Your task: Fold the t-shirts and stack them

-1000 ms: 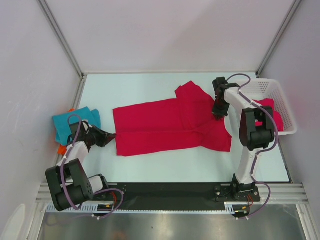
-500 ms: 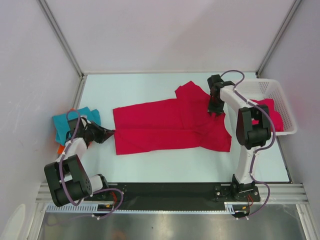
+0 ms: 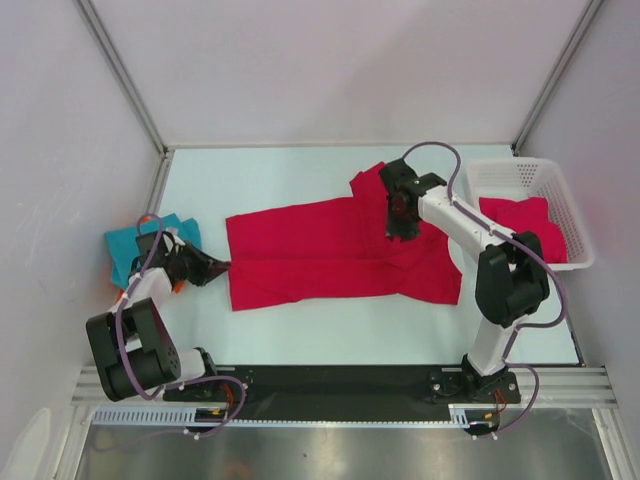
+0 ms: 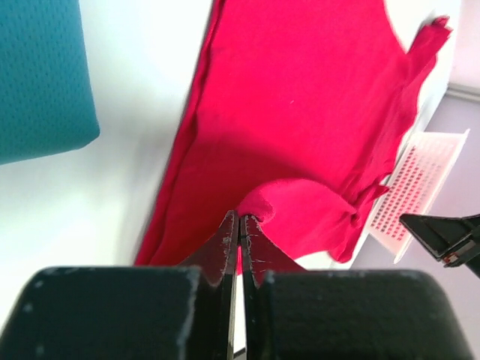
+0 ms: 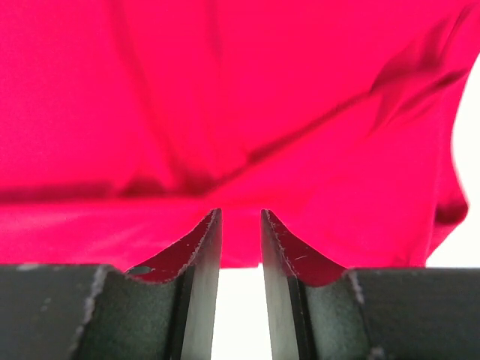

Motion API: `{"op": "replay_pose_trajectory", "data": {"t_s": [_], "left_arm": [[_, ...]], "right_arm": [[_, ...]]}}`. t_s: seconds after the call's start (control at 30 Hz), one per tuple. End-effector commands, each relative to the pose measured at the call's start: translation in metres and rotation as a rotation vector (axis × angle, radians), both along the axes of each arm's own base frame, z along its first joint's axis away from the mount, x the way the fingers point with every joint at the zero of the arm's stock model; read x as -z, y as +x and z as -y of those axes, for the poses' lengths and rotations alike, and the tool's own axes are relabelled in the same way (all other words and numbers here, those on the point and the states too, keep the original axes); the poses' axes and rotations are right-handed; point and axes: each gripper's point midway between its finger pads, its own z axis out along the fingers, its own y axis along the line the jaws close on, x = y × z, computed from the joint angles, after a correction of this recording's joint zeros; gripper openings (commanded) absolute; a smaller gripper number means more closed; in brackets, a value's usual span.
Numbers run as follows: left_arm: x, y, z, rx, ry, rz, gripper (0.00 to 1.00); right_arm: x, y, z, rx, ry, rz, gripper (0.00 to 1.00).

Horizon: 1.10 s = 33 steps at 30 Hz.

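Observation:
A crimson red t-shirt [image 3: 320,250] lies partly folded lengthwise on the table, collar end to the right. Its left hem bunches into a small fold [image 4: 279,201] at the tips of my left gripper [image 4: 240,217], which is shut on that edge, low by the table [image 3: 222,267]. My right gripper [image 3: 396,228] hovers over the shirt's upper right part with its jaws open and nothing between them [image 5: 240,214]; red cloth [image 5: 240,97] fills its view. A folded teal t-shirt [image 3: 128,245] lies at the far left on an orange one [image 3: 122,298]. Another red t-shirt [image 3: 525,220] sits in the basket.
The white mesh basket [image 3: 520,175] stands at the right edge of the table, also seen in the left wrist view [image 4: 420,180]. White walls and metal posts close in the table on three sides.
My right gripper has opened, let go of the shirt near its right side, and swung left over the shirt. The left gripper has stayed at the left hem.

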Motion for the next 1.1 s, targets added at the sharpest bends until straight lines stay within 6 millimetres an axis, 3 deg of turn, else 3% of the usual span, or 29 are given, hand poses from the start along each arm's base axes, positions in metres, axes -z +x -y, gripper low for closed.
{"op": "replay_pose_trajectory", "data": {"t_s": [0.0,0.2,0.33,0.6,1.07], "left_arm": [[-0.002,-0.003,0.0,0.056,0.013,0.022,0.05],[-0.001,-0.008,0.002,0.05,0.007,0.009,0.1],[0.001,-0.01,0.003,0.041,0.003,0.001,0.14],[-0.004,-0.012,-0.003,0.041,0.055,0.004,0.21],[-0.009,-0.009,-0.002,0.053,0.048,0.023,0.2]], "right_arm": [[0.003,-0.034,0.001,0.022,0.006,-0.032,0.32],[0.007,-0.055,0.008,0.029,-0.011,-0.055,0.32],[0.009,-0.058,0.014,0.033,-0.034,-0.054,0.32],[0.024,-0.057,0.014,0.024,-0.048,-0.07,0.31],[0.061,-0.054,0.014,0.011,-0.087,-0.121,0.31]]}}
